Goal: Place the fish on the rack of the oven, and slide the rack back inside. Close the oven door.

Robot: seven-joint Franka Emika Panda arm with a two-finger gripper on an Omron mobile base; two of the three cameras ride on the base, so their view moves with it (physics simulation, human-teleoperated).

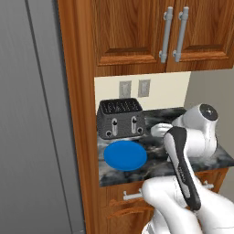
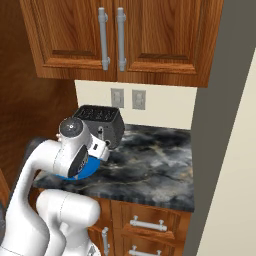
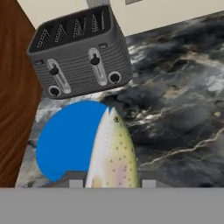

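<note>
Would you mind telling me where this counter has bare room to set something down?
The marble counter is bare from the toaster rightward to the beige wall. The left end is crowded: toaster behind, blue plate in front.

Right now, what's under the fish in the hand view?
The fish sits between the gripper fingertips. Beneath it are the blue plate and dark marbled counter. The fish covers part of the plate, and its tail end runs out of view.

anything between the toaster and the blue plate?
Nothing: in the left base view a bare strip of dark marble counter separates the toaster from the plate. In the hand view the fish overlaps the plate's right side.
</note>
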